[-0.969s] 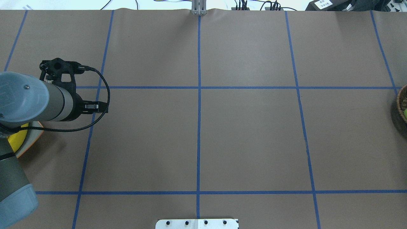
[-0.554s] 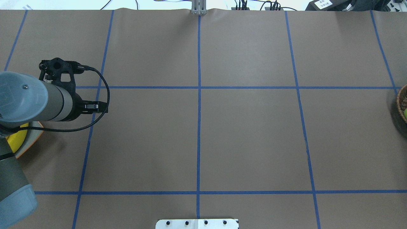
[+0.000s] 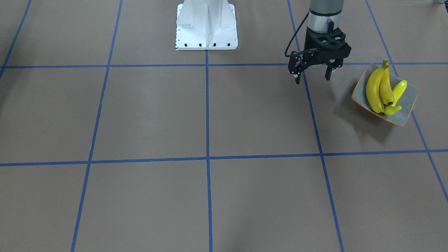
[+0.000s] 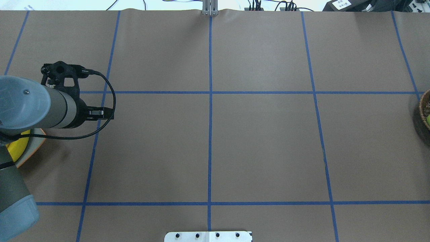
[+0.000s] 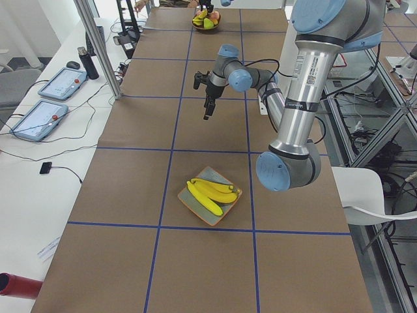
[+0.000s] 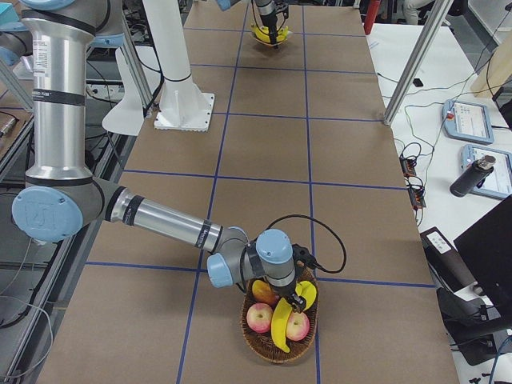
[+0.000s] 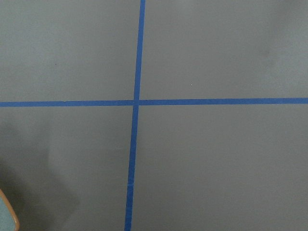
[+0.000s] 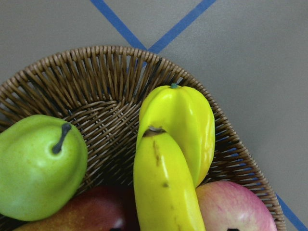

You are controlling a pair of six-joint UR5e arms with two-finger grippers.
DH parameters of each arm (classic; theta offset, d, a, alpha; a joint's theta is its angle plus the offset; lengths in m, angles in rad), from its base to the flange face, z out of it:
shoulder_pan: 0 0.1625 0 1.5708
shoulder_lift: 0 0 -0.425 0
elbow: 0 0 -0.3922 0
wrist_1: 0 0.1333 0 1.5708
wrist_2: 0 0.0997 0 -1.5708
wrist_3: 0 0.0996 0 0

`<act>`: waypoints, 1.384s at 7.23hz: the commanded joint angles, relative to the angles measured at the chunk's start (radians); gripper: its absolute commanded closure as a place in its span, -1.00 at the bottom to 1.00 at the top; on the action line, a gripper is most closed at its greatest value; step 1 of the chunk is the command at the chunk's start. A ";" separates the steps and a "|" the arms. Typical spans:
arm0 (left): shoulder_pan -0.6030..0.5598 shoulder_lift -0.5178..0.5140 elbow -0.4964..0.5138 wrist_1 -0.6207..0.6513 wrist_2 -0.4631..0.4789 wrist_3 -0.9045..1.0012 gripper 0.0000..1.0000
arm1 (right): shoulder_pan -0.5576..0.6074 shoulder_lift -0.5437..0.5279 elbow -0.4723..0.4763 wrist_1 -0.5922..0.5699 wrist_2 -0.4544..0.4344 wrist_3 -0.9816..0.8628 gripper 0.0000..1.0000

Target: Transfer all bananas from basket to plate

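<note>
Now: one banana (image 8: 163, 187) lies in the basket (image 8: 110, 72), leaning on a yellow starfruit (image 8: 187, 125), with a pear (image 8: 38, 163) and an apple (image 8: 236, 207) alongside. It looks light, stiff and glossy, so probably slick. Best gripped across the mid-body, not the tapered tip. The right gripper (image 6: 296, 302) hangs over it; its jaws stand wide. Three bananas (image 3: 373, 91) lie on the plate (image 3: 408, 101). The left gripper (image 3: 313, 77) hangs near the plate, jaws wide apart, empty.

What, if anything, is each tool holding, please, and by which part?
The left tool is open and holds nothing. The right tool is at a banana in the basket; it holds nothing yet.
</note>
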 commanded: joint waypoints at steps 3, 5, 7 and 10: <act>0.000 0.002 0.002 0.002 0.000 0.001 -1.00 | -0.020 0.009 0.013 -0.001 -0.044 -0.009 0.44; 0.000 0.000 0.003 0.002 0.000 0.001 -1.00 | -0.019 0.012 0.043 -0.006 -0.040 -0.009 1.00; 0.000 0.000 0.006 0.002 0.000 0.001 -1.00 | -0.007 0.012 0.079 -0.014 -0.032 -0.009 1.00; 0.002 -0.003 0.006 0.002 0.000 0.003 -1.00 | 0.070 0.105 0.138 -0.151 0.014 0.005 1.00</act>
